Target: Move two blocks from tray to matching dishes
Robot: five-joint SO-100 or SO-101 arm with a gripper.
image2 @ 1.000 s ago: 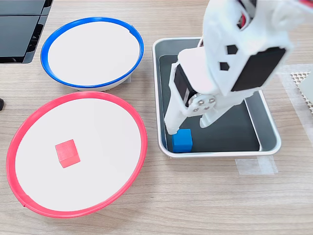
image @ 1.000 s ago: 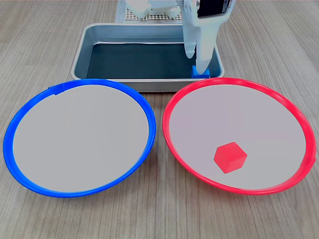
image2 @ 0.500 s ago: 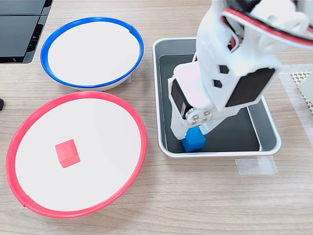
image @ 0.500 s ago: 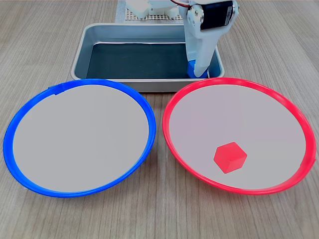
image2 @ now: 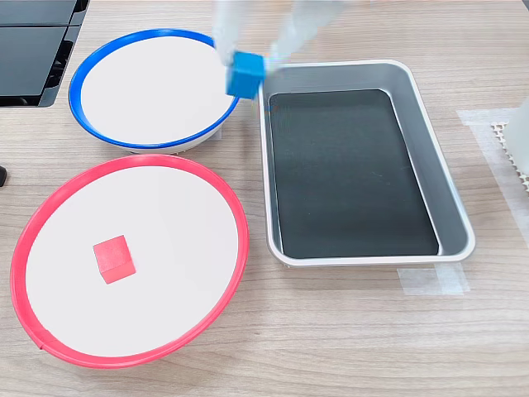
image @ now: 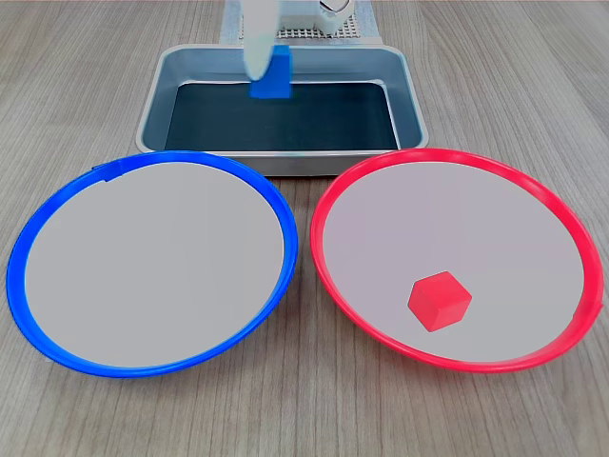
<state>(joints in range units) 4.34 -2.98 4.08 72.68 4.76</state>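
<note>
The blue block [image: 270,75] [image2: 245,74] hangs in the air with my gripper [image: 265,69] [image2: 245,59] shut on it; the arm is blurred by motion. In the second exterior view the block is over the gap between the blue-rimmed dish [image2: 99,62] and the tray [image2: 456,211]. In the first exterior view it shows above the tray's [image: 152,107] back left part. The tray's black bottom holds nothing. The red block [image: 440,301] [image2: 112,258] lies in the red-rimmed dish [image: 561,224] [image2: 235,248]. The blue-rimmed dish [image: 29,314] holds nothing.
Both dishes and the tray stand on a wooden table. A dark panel [image2: 33,50] lies at the second exterior view's top left. A strip of clear tape [image2: 434,279] sits by the tray, and a white mesh mat [image2: 512,145] at the second exterior view's right edge.
My gripper lifted the blue block out of the tray's corner near the red-rimmed dish and swung it across the tray toward the blue-rimmed dish. The red block has not moved.
</note>
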